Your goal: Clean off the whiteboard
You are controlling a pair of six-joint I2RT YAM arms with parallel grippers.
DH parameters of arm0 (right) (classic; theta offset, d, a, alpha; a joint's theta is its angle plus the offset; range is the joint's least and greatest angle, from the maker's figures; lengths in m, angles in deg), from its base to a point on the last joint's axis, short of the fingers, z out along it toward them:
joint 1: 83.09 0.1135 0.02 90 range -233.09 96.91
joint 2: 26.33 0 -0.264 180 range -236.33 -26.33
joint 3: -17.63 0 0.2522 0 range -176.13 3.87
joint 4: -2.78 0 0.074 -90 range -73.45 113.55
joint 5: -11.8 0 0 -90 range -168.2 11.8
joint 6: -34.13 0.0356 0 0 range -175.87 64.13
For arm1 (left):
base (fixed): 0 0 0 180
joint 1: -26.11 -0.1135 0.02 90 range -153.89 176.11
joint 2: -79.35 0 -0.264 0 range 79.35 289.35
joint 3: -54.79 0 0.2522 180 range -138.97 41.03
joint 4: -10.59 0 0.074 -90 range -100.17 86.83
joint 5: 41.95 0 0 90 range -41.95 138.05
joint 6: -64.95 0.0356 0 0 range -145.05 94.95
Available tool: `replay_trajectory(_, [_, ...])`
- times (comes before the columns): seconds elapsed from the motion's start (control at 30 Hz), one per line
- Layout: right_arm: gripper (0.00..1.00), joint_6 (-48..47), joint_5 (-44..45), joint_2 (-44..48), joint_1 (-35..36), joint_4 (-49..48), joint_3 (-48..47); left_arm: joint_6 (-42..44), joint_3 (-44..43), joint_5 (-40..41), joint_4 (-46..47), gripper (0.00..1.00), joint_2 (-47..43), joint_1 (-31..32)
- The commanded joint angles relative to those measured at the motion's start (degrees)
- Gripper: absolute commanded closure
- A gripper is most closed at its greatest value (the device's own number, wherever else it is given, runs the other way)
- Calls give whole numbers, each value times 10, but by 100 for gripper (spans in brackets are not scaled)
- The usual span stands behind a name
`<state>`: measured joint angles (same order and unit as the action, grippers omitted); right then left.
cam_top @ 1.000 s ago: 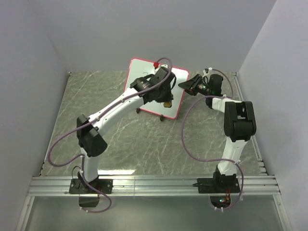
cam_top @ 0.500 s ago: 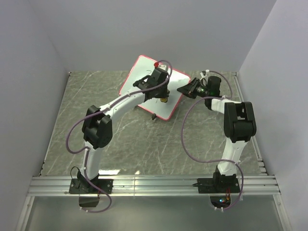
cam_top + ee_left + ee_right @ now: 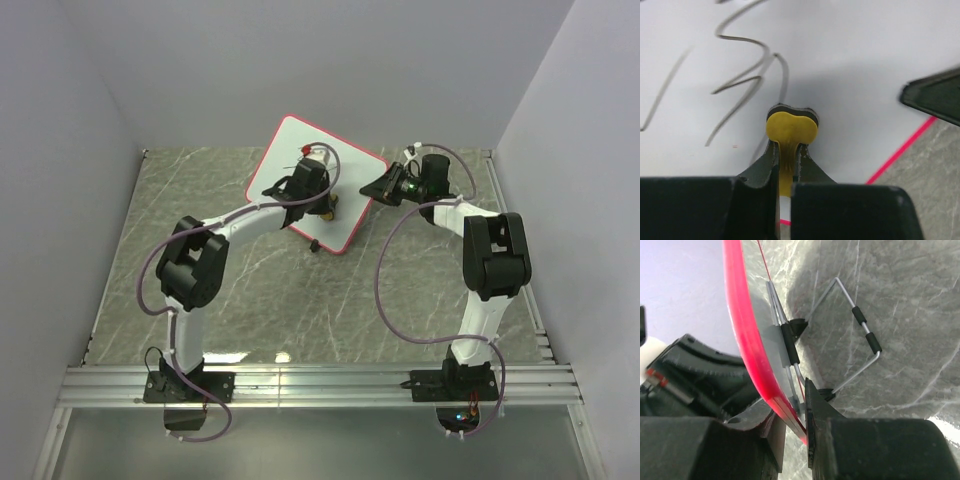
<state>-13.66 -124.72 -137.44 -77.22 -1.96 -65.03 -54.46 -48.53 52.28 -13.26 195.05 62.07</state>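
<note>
Red-framed white rectangular whiteboard (image 3: 290,150) edge clamped in right tool (image 3: 792,412); left tool (image 3: 786,155) pinches yellow flat eraser pad (image 3: 791,129) against it.

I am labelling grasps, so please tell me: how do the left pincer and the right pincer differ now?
The left pincer pinches a small yellow piece; the right pincer clamps the whiteboard by its red frame. The left one faces the scribbled face; the right one meets the edge. Both are shut.
</note>
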Motion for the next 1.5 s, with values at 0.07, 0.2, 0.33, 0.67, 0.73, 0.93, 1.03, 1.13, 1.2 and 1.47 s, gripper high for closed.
replay_trajectory(0.07, [97, 0, 2, 11, 17, 109, -18, -8, 95, 67, 67, 100, 5, -52])
replay_trajectory(0.2, [98, 1, -1, 14, 17, 117, -26, -23, 135, 102, 94, 100, 5, -71])
replay_trajectory(0.33, [100, 1, -8, 12, 16, 131, -35, -40, 163, 126, 113, 100, 7, -89])
replay_trajectory(0.67, [100, 53, -20, 3, 17, 87, -25, -71, 196, 97, 166, 100, 4, -37])
replay_trajectory(0.73, [100, 70, -21, 3, 16, 75, -20, -98, 200, 92, 171, 100, 4, -14])
replay_trajectory(0.93, [100, 96, -19, 11, 16, 46, -13, -180, 214, 83, 211, 100, 17, 46])
replay_trajectory(1.03, [100, 97, -21, 13, 16, 47, -18, -192, 187, 80, 206, 100, 38, 74])
replay_trajectory(1.13, [100, 94, -22, 17, 16, 52, -20, -192, 170, 77, 212, 100, 38, 89])
replay_trajectory(1.2, [100, 91, -23, 19, 16, 54, -19, -191, 158, 82, 209, 100, 33, 92])
replay_trajectory(1.47, [100, 74, -31, 29, 16, 77, -5, -176, 135, 115, 185, 100, 30, 68])
